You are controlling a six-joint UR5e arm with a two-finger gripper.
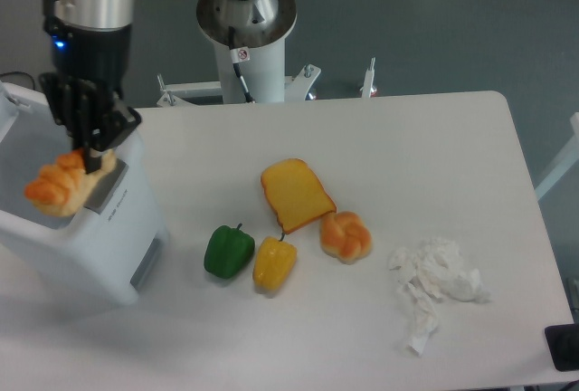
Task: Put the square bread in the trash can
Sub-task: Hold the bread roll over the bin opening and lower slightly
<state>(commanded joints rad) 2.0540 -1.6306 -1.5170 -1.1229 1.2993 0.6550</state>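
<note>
The hand grips the square bread by its upper edge and holds it in the air over the open mouth of the trash can, which stands at the left end of the table. On the table lie a toast slice, round bun, green pepper, yellow pepper and crumpled tissue.

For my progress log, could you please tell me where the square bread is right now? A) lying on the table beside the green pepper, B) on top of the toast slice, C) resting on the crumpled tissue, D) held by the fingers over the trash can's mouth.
D: the square bread hangs from the fingers, over the mouth of the trash can.
</note>
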